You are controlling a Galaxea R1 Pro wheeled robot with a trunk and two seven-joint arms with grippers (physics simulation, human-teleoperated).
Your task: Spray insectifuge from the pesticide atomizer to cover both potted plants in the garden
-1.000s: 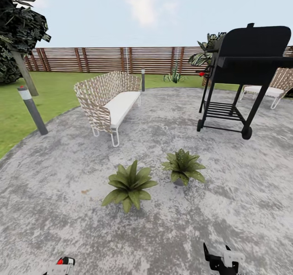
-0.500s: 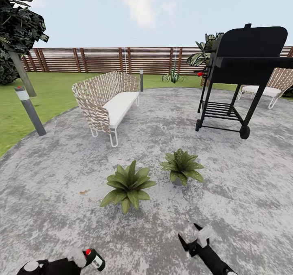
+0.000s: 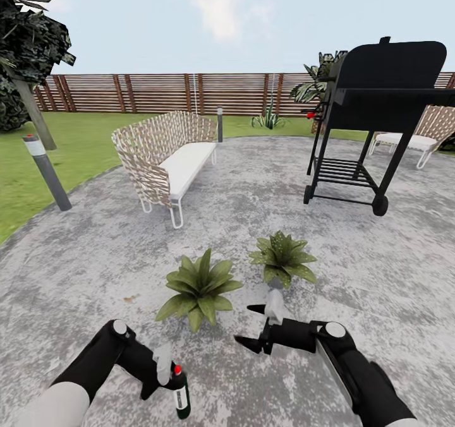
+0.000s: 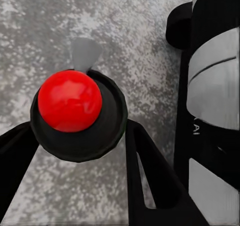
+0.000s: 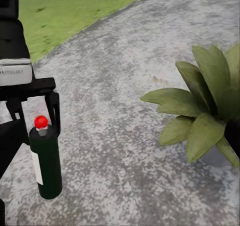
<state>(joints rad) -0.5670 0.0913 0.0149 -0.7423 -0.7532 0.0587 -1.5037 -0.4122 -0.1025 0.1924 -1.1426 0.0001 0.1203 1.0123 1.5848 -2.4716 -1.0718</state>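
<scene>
Open grey paving [image 3: 95, 269] spans mid-frame; wicker bench [image 3: 167, 158] upper left, black grill [image 3: 373, 117] upper right, lawn edge far left; two potted plants [image 3: 199, 285] sit centre. Left gripper [image 3: 165, 376], lower left, is clamped on the pesticide atomizer [image 3: 181, 394]: upright dark-green bottle, white label, red tip; right gripper [image 3: 253, 326], lower centre, jaws spread, empty.

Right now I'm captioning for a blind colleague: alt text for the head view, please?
The left gripper holds the pesticide atomizer upright over grey paving, the open right gripper beside it; two potted plants stand just ahead.
</scene>
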